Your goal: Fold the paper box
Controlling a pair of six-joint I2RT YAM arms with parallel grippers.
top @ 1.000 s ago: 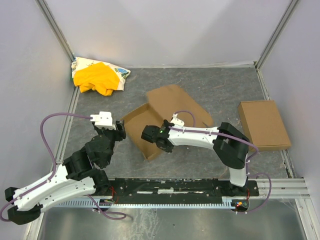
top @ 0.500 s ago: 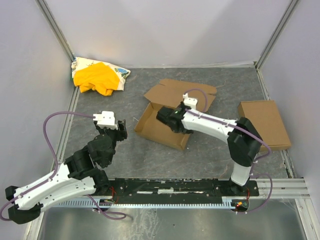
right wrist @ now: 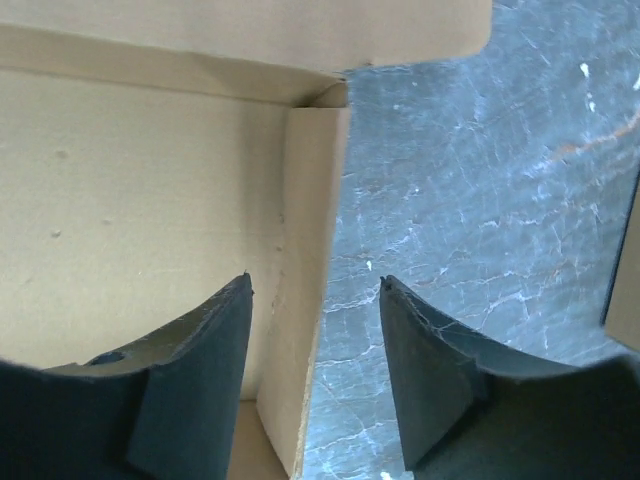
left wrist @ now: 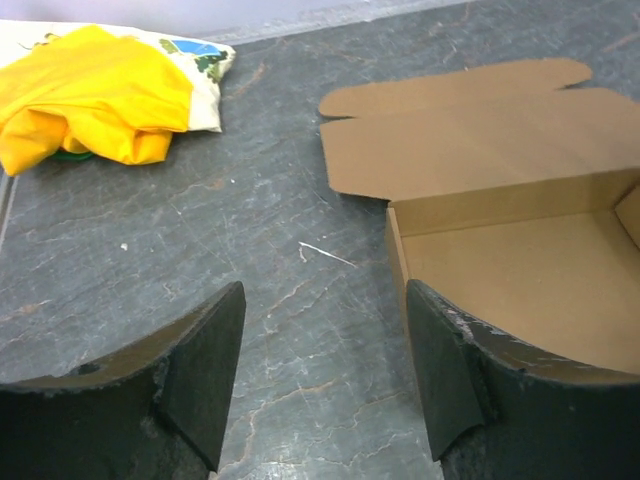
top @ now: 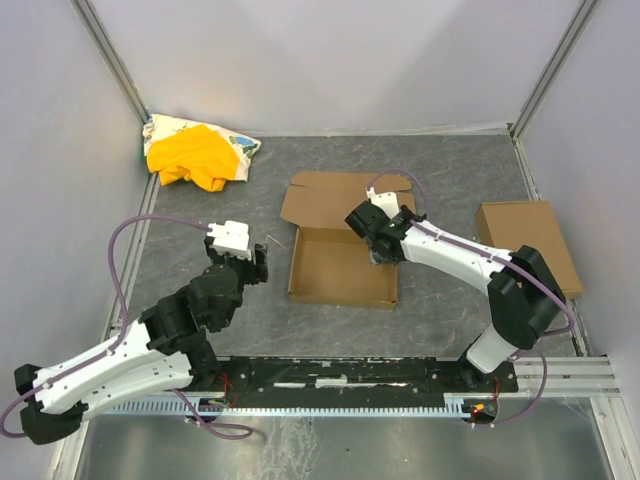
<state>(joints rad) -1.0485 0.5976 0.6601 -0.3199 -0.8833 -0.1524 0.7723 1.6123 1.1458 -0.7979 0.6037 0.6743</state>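
Your right claw (right wrist: 315, 281) is spread around the right wall of the paper box (top: 340, 268), not squeezing it. Your left claw (left wrist: 325, 290) is spread and empty, nearer the left edge of the surface (top: 450, 165).

Two arms (top: 110, 360) with white shell links and black joint housings. A lilac cable (top: 125, 240) loops behind each hand. Left hand (top: 255, 265) and right hand (top: 375, 250) have matte black, wedge-shaped fingers (left wrist: 200, 380) below a white wrist block (top: 232, 238).

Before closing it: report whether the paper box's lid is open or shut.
Open: the paper box shows its bare inside; lid folded back.
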